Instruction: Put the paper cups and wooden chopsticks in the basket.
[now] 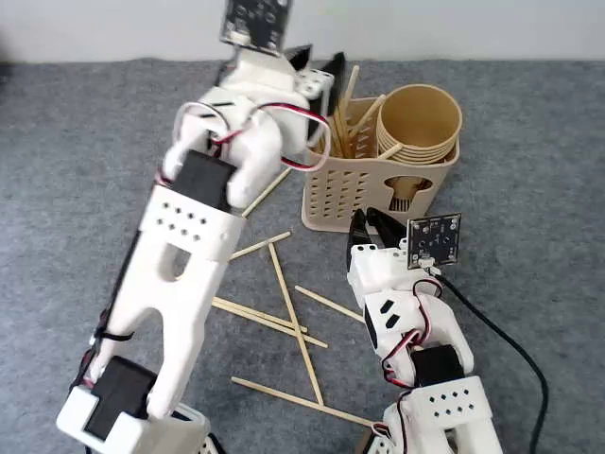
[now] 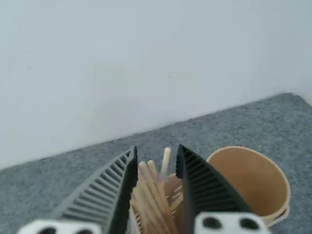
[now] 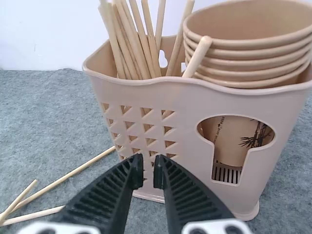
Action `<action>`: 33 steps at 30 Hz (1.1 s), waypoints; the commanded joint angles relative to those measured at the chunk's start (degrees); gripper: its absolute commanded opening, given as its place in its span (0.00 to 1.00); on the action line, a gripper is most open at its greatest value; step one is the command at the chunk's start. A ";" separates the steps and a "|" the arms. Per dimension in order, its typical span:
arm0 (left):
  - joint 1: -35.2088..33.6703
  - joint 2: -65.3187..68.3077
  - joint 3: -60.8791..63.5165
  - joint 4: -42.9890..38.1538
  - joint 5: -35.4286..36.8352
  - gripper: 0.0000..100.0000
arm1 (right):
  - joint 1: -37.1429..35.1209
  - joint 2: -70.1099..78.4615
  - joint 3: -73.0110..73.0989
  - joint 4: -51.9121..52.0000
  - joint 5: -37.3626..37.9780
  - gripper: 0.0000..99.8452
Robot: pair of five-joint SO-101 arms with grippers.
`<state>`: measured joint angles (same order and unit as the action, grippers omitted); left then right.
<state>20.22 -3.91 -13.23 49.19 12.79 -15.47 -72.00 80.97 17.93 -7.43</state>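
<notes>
Wooden chopsticks (image 1: pixel 291 312) loose beside the basket (image 1: pixel 350 194)

Grey felt-like table covering (image 1: pixel 85 142), evenly lit; plain white wall (image 2: pixel 146 53) behind, meeting its far edge

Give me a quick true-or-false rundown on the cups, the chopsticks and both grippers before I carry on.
1. The paper cups sit stacked inside the basket. True.
2. Every chopstick is already in the basket. False: several loose chopsticks lie on the grey carpet in front of it.
3. The right gripper holds a cup. False: it is empty, low in front of the basket's wall.
4. The left gripper is above the upright chopsticks in the basket. True.
</notes>
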 commanded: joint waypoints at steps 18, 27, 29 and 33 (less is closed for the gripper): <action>-16.97 -2.20 3.82 36.66 -27.87 0.14 | 0.22 -0.13 -0.70 -1.19 -0.35 0.05; -19.60 -2.20 25.98 26.73 -33.14 0.23 | 0.22 0.22 -0.62 -1.19 -0.35 0.05; -20.48 -2.20 28.88 23.47 -33.23 0.23 | 0.22 0.22 -0.62 -1.19 -0.35 0.05; -21.19 -2.11 34.86 18.90 -36.92 0.23 | 0.22 0.22 -0.62 -1.19 -0.35 0.05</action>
<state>-0.53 -4.00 19.56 71.52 -21.58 -15.56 -72.00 80.97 17.93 -7.43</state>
